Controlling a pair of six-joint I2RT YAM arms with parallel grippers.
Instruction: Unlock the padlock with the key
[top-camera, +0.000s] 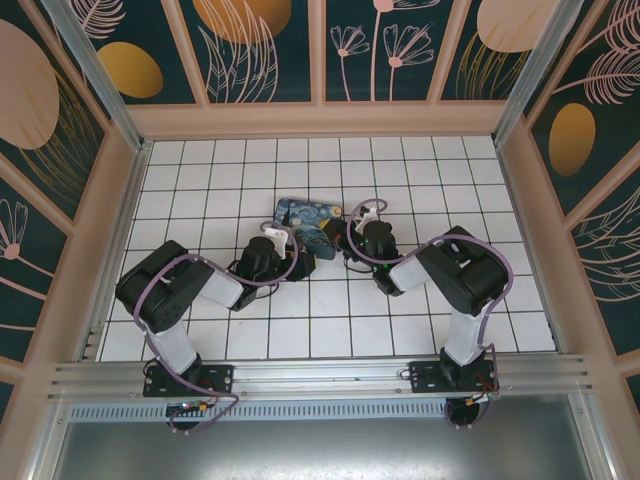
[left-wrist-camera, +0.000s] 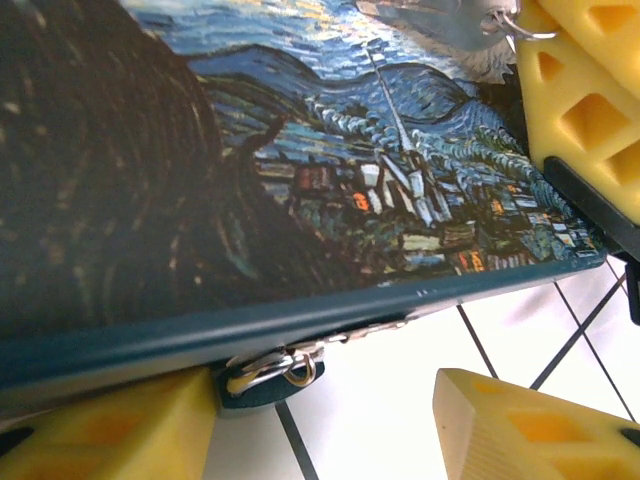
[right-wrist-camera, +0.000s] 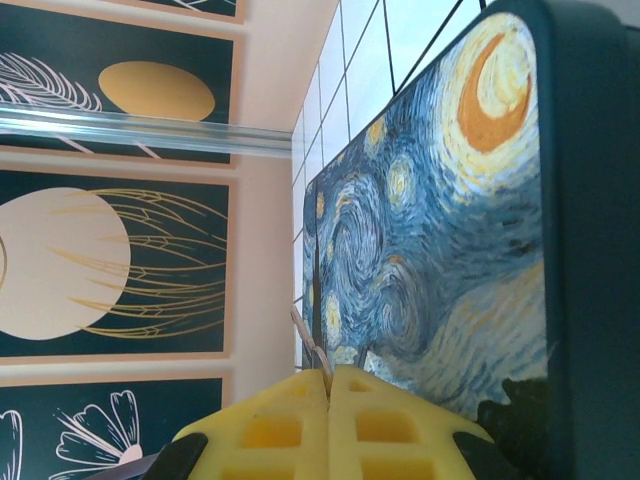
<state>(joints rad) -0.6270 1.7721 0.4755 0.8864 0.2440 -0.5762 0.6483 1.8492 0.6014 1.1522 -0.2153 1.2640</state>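
The Starry Night box lies mid-table with both grippers at it. In the left wrist view a small silvery padlock with a looped shackle hangs at the box's lower edge, by a dark blue tab. My left gripper is open. Its left finger sits against the box edge beside the padlock, and its right finger stands apart over bare tile. My right gripper is shut on the thin grey key, whose blade pokes out beside the box. The key also shows above the box lid.
The box stands right against my right fingers. White tiled floor stretches around it, enclosed by patterned walls and a metal rail at the near edge. Purple cables loop over both arms.
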